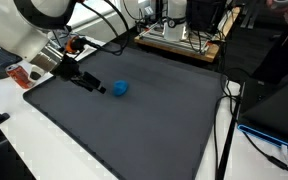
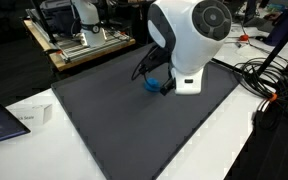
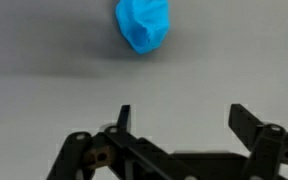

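Item 1: claw (image 3: 179, 110). Fingers spread wide, nothing between them. It sits low over the mat, and in an exterior view (image 1: 96, 87) it points at the blue wad, just short of it and not touching.

Item 2: blue wad (image 3: 144, 25). A crumpled soft lump; whether cloth or plastic cannot be told. It lies on the mat, ahead of the open fingers in the wrist view, and shows in both exterior views (image 1: 120, 88) (image 2: 152, 82). In the latter it is close beside the claw.

Item 3: dark grey mat (image 1: 134, 130). Lies flat and covers most of the white tabletop (image 2: 219, 135).

Item 4: wooden frame (image 2: 84, 45) carrying equipment, beyond the mat's far edge.

Item 5: black cables (image 1: 224, 135), trailing along the mat's side.

Item 6: small white box (image 2: 34, 114) on the tabletop, off the mat.
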You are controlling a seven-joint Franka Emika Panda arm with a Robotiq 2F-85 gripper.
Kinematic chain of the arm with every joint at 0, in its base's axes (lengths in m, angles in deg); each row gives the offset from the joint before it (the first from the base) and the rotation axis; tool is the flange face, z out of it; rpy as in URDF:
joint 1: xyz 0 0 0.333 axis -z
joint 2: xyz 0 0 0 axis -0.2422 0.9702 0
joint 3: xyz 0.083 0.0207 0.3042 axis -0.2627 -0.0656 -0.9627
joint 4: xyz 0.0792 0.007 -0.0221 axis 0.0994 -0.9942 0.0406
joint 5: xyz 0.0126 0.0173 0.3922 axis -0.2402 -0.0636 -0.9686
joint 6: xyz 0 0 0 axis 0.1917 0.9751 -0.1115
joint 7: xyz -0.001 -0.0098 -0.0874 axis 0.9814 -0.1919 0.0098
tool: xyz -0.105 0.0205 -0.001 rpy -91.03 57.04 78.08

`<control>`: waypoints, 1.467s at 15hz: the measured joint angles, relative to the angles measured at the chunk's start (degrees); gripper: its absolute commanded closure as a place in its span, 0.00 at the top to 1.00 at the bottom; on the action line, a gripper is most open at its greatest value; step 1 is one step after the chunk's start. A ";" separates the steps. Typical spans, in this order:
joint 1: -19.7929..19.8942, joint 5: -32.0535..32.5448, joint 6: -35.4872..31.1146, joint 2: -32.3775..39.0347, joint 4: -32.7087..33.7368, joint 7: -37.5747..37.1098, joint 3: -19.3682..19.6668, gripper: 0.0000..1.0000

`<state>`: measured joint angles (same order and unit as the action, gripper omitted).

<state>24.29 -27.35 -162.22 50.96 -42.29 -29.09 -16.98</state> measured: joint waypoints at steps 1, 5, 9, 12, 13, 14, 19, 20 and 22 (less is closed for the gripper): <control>0.44 -0.08 -0.33 0.17 0.00 0.80 -0.27 1.00; 1.74 -0.10 -2.06 0.60 -0.61 3.72 -0.76 1.00; 2.72 -0.08 -4.84 0.44 -2.57 6.47 -0.74 1.00; 3.40 0.03 -7.30 -0.37 -5.55 7.67 -0.50 1.00; 3.60 0.07 -7.96 -1.04 -7.03 7.71 -0.36 1.00; 3.79 0.08 -8.61 -1.93 -8.87 7.71 -0.17 1.00; 4.71 0.08 -11.17 -9.42 -20.50 7.52 0.77 1.00; 4.88 0.08 -11.86 -11.10 -22.84 7.52 0.85 1.00; 5.11 -0.13 -13.78 -14.57 -27.67 7.50 1.10 1.00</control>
<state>29.40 -27.48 -176.01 36.39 -69.96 -21.58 -15.88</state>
